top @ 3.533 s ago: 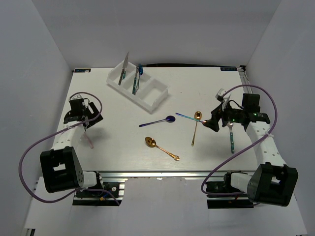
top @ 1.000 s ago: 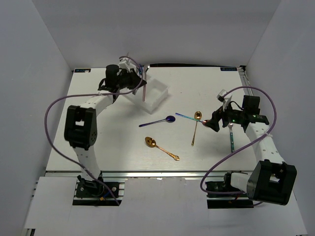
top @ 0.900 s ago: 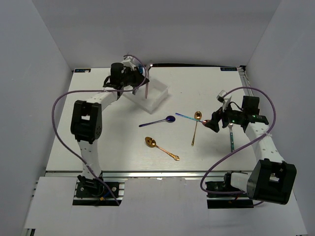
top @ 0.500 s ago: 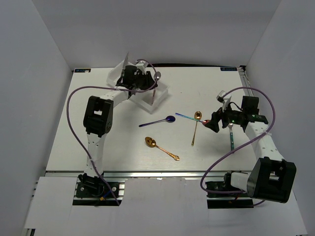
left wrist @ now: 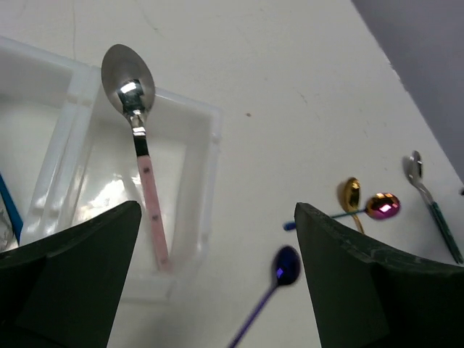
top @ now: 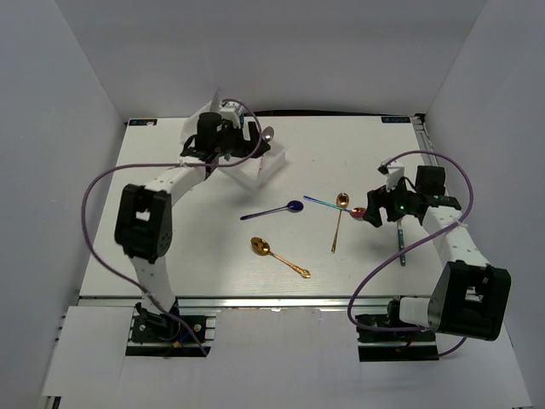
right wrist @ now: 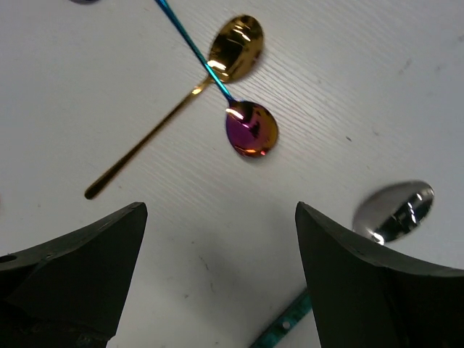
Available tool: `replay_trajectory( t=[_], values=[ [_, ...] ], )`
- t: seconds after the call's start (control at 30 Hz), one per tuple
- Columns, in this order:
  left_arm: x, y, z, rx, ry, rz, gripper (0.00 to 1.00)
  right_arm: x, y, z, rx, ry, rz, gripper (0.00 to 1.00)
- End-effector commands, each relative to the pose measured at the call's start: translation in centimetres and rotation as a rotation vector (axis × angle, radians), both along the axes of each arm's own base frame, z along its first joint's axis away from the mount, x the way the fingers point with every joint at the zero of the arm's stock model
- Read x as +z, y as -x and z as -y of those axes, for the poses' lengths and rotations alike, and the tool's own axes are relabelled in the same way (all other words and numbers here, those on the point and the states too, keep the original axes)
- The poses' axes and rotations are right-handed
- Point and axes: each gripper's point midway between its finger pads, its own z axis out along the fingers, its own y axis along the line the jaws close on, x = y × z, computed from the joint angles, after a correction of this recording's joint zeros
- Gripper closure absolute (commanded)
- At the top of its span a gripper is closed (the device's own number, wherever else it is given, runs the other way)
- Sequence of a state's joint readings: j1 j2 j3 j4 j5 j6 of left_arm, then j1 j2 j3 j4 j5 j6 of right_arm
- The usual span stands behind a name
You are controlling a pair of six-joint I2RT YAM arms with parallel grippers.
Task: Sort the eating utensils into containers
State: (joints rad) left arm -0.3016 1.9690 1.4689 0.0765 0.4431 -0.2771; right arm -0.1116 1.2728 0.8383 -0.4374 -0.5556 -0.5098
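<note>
The left pincer [left wrist: 216, 217] is hanging spread wide, gripping nothing, above the white tray [left wrist: 214, 145]. There a pink-handled spoon [left wrist: 147, 185] is leaning in the end compartment facing the middle of the bench [top: 213, 247], its silver bowl poking over the rim. The right pincer [right wrist: 220, 217], jaws also gaping, is hovering over an iridescent spoon [right wrist: 251, 129] whose handle is crossing a gold spoon [right wrist: 235, 45]. A teal-handled silver spoon [right wrist: 395, 210] is lying just beside them.
</note>
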Motion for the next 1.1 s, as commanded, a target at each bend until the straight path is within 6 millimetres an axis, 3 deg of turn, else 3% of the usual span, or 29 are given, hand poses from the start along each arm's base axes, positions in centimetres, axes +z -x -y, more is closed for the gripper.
replay_trajectory(
  t=[0.0, 0.13, 0.23, 0.4, 0.57, 1.07],
  values=[
    [9.7, 4.6, -1.5, -0.006, 0.060, 0.193, 0.02, 1.5, -1.6, 3.2, -0.191, 0.105, 0.004, 0.11],
    [11.0, 9.4, -2.6, -0.014, 0.100, 0.199, 0.02, 1.5, -0.9, 5.6, -0.335, 0.190, -0.035, 0.11],
    [10.4, 12.7, -4.0, 0.008, 0.090, 0.196, 0.02, 1.0, 0.3, 6.7, -0.389, 0.240, -0.072, 0.11],
    [8.7, 15.5, -7.5, 0.158, 0.045, 0.175, 0.02, -0.8, 1.6, 6.8, -0.395, 0.250, -0.144, 0.11],
    [8.0, 18.4, -8.3, 0.122, 0.008, 0.214, 0.02, -3.4, 3.1, 7.2, -0.412, 0.280, -0.252, 0.16],
    [10.0, 19.4, -8.7, 0.126, 0.021, 0.274, 0.02, -7.5, 5.1, 9.5, -0.447, 0.411, -0.444, 0.28]
  ],
)
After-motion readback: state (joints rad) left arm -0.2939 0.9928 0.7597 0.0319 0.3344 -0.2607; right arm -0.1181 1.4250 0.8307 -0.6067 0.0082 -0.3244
